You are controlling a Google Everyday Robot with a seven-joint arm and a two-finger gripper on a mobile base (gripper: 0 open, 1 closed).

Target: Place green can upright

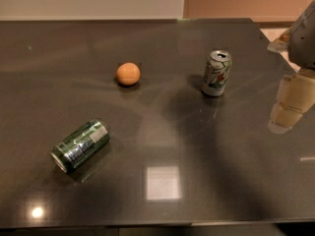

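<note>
dark green can (80,146) lay on its side at the table's (221,146) front left, well apart from the gripper (291,104) at the right edge. the gripper was fully open; nothing in it that i saw. i'd grab the can's middle, then tip it onto one end.

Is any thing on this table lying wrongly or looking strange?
Yes: the green can lies on its side at lower left, while the white can stands upright. The gripper hangs at the right edge, far from it.

pale cream and grey blocky gripper (289,108) at the right edge
</note>
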